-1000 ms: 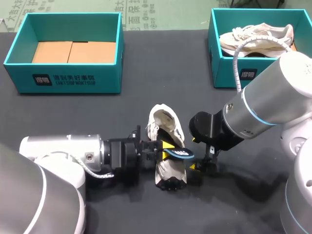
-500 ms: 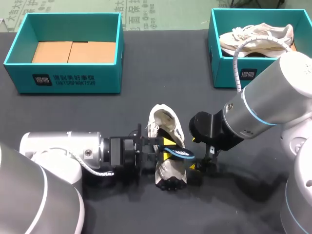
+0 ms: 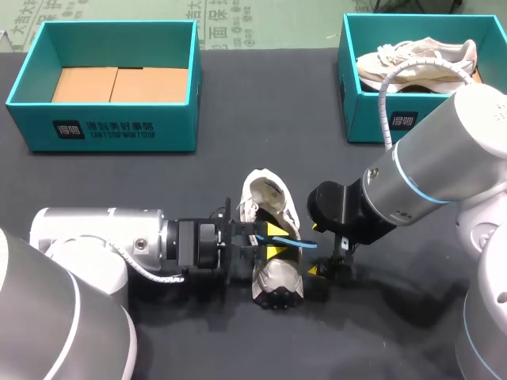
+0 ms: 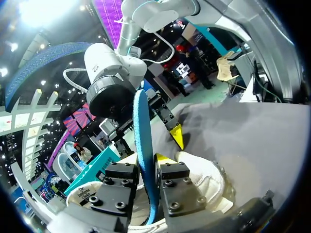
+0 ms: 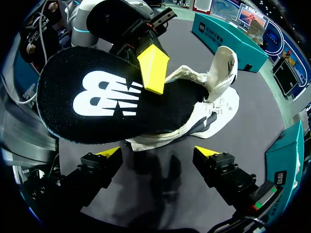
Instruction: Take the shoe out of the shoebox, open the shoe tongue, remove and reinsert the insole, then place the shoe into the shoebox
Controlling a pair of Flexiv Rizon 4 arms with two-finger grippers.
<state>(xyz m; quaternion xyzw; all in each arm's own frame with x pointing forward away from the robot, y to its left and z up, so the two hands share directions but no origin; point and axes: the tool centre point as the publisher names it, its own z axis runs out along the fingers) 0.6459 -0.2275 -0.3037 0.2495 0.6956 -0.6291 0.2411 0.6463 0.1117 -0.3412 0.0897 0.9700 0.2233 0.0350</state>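
Only the right wrist view shows the insole (image 5: 92, 104) broadside, black.

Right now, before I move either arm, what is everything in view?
empty teal cardboard shoebox: 1, teal, brown floor, far left
second teal cardboard shoebox: 1, teal, far right
beige lace-up sneaker: 1, beige, inside the second shoebox
cream fabric shoe: 1, cream, mid-table
flat foam insole: 1, black top, blue edge, over the cream shoe
black table cover: 1, black
left end effector: 1, yellow tips, shut on the insole
right end effector: 1, yellow tips, open, beside the cream shoe
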